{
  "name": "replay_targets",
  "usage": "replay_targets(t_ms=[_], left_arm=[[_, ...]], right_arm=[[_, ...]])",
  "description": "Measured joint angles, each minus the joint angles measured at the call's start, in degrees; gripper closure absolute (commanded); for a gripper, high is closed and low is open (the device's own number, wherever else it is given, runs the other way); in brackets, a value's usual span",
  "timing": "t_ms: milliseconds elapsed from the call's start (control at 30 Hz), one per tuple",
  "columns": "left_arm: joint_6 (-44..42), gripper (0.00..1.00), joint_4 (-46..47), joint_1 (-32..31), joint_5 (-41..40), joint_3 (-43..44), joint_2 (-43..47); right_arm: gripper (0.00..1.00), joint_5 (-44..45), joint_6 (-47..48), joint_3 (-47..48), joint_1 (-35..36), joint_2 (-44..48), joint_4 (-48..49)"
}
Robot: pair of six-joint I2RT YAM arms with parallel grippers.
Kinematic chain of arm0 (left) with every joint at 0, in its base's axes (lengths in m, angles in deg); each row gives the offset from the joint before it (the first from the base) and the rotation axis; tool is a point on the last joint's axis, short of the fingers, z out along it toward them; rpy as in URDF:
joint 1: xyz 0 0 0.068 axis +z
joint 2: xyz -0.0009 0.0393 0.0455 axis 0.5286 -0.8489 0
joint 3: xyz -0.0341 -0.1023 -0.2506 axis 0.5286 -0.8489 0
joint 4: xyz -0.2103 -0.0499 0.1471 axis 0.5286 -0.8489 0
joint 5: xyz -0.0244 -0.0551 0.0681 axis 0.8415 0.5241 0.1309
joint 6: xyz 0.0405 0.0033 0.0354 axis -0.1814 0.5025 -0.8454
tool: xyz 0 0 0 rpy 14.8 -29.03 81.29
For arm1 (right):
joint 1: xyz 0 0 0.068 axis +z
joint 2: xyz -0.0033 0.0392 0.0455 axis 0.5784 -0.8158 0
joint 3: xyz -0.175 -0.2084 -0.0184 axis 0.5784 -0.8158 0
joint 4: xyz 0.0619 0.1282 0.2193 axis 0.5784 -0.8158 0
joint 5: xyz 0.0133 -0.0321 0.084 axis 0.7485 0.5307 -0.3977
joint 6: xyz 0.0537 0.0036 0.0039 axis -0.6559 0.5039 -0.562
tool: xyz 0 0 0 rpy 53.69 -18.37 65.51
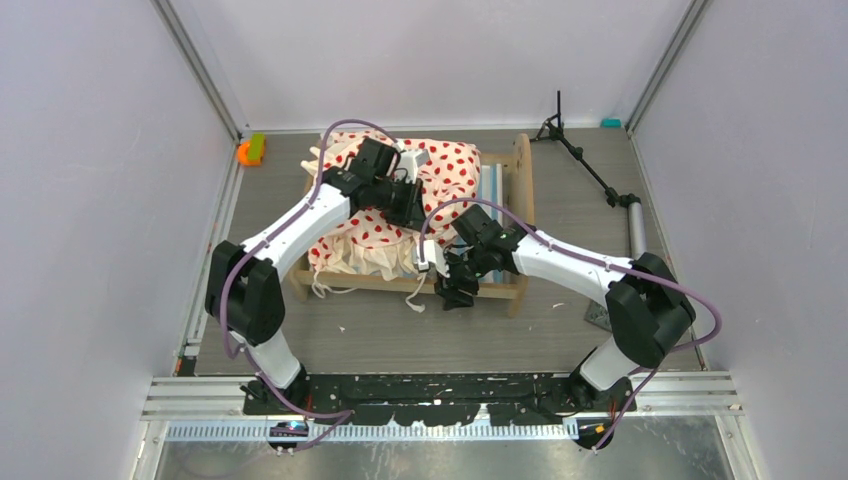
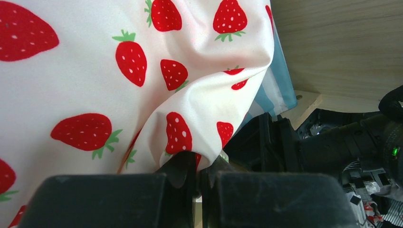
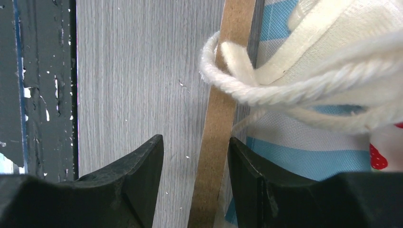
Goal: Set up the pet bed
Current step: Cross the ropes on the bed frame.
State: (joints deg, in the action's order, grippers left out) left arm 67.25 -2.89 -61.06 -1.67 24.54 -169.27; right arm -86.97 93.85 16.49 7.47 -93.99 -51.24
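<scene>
From above, the small light-wood pet bed sits mid-table with its long axis running left to right, its near side rail facing the arm bases. The cream ruffled bedding with red strawberry print is bunched over the left and middle of the bed. A strip of blue-and-white striped mattress lies bare by the right end board. The left gripper is over the middle of the bedding, and the right gripper is down at the near rail. A black tripod stand lies well off to the right.

In the left wrist view, the left gripper is pinched tight on a fold of the bedding, which rises from between the fingers. Past the cloth edge are a sliver of mattress and the pale wood end board.

In the right wrist view, the right gripper straddles the thin wooden side rail. The jaws are parted: one finger sits close against the mattress side, the other stands clear over the grey tabletop, so nothing is clamped. A cream twisted cord loops over the rail.

The move likely turns on one thing — the bare mattress lies to the right of the held fold, along the bed's length. The left arm has the cloth, so drawing it toward that end board looks like its job, with the right gripper placed to steady the frame.
</scene>
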Motion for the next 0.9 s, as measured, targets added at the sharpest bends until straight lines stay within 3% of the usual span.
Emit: replay_targets(t_ms=[333,900], left_arm=[[0.00,1.00,0.15,-0.28,0.22,-0.22,-0.04],[-0.04,1.00,0.44,-2.84,0.22,-1.62,-0.52]], right_arm=[[0.32,1.70,-2.78,-1.68,0.81,4.02,1.40],[0.32,6.40,-7.50,-2.99,0.85,14.12,3.87]])
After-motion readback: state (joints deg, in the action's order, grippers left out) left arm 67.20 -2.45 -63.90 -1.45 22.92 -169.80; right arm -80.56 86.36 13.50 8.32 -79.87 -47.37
